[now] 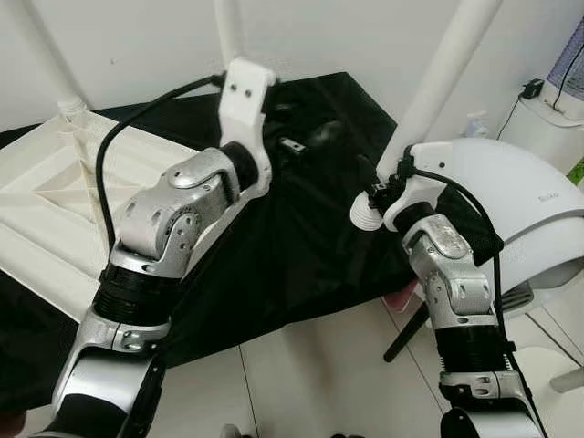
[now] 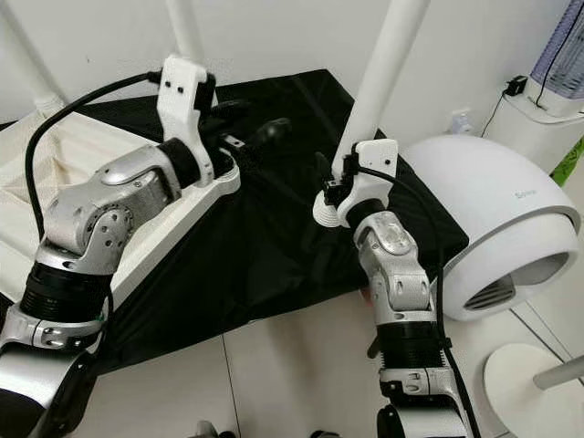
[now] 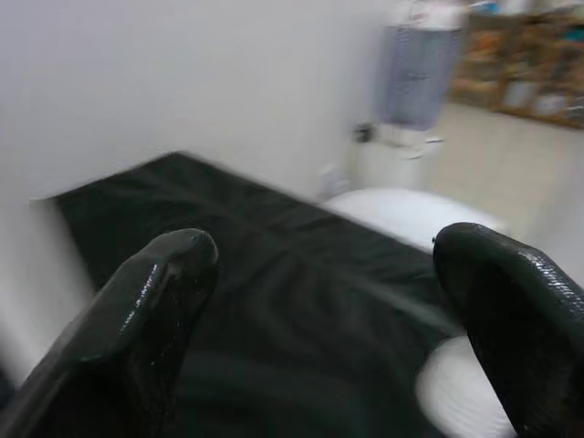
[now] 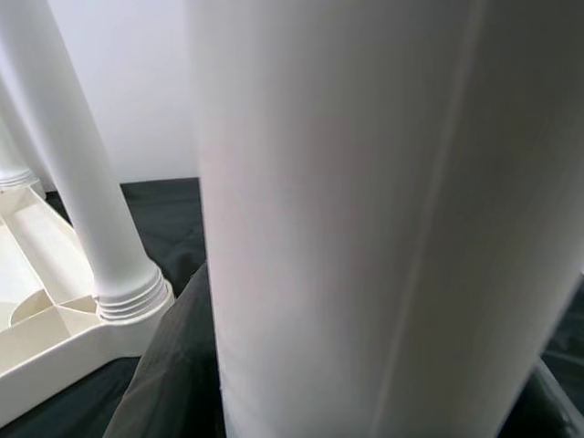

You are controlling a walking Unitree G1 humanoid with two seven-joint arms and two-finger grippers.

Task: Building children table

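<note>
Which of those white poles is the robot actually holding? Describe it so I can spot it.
Start at the black cloth. Above its right edge, beside the white dome-shaped appliance, the right end effector grips a tilted table leg. Unlike the upright legs screwed into the upturned tabletop, its threaded end is free.

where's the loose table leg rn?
The loose table leg is on the robot's right, held in the right tool, tilted over the black cloth beside the white dome appliance.
</note>
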